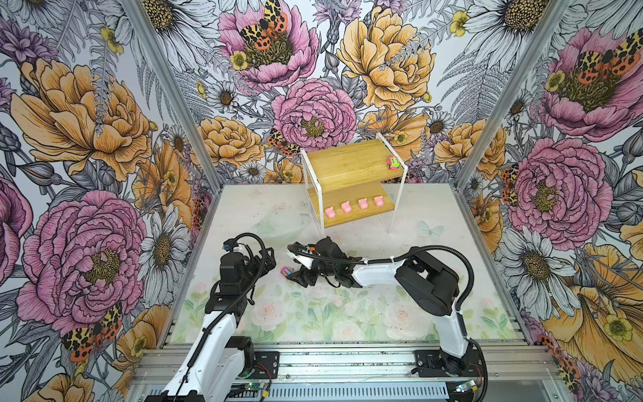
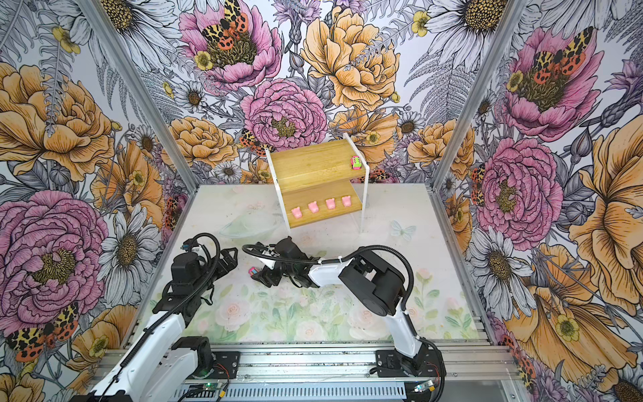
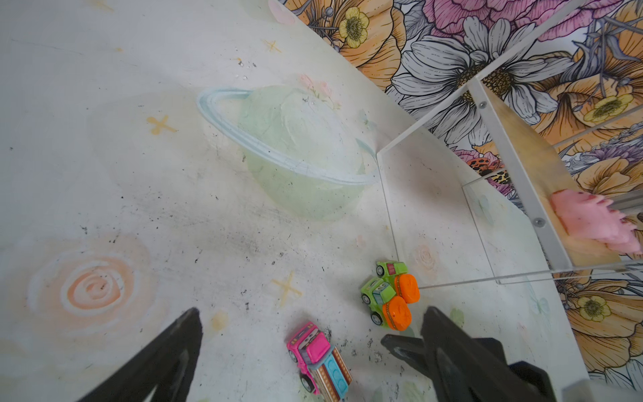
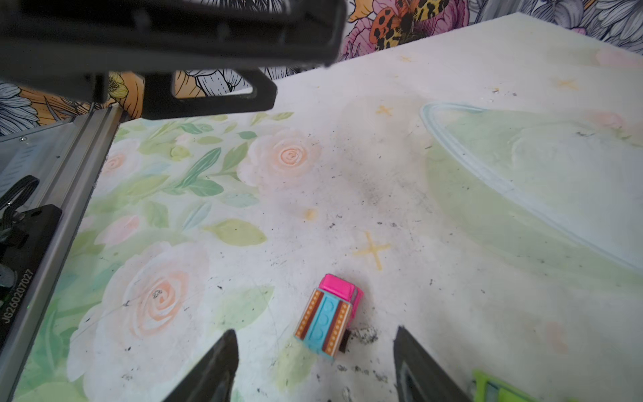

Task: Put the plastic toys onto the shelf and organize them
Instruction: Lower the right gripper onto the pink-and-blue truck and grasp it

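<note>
Left gripper [image 3: 311, 313]: jaws spread fully wide, gripping nothing; on the left part of the table [image 1: 417, 250].
Loose pink car [image 1: 286, 271]: flat on the table between the two grippers; pink cab, blue-and-orange rear. The rear end sits between the right gripper's fingertips.
Right gripper [image 4: 315, 330]: extended across the middle, low over the table. Jaws partly apart, with a gap visible on either side of the car; no grip.
Orange-and-green cars [image 3: 389, 289]: two, touching side by side on the table near the shelf frame; hidden under the right arm in both top views.
Shelf [image 1: 348, 160]: rear of the table, right of centre.
Pigs [image 1: 346, 207]: four in a spaced row on the lower board.
Shelved pink car [image 1: 393, 162]: upper board, at the right edge.
</note>
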